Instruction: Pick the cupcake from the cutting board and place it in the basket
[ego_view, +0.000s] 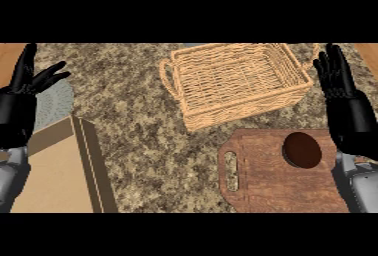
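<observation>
A dark brown cupcake (303, 149) seen from above sits on the upper right part of the reddish wooden cutting board (266, 185). Above the board stands a woven wicker basket (184, 75), tilted a little, with nothing inside. My right hand (341, 90) is raised at the right edge, fingers straight and open, just right of the basket and above the cupcake's right side, touching neither. At the left edge my left hand (26, 82) rests open with fingers up, far from both.
The speckled stone counter (133, 110) spreads between the hands. On its front left stands a tan cardboard box (55, 180). The board has a slot handle (231, 171) on its left side.
</observation>
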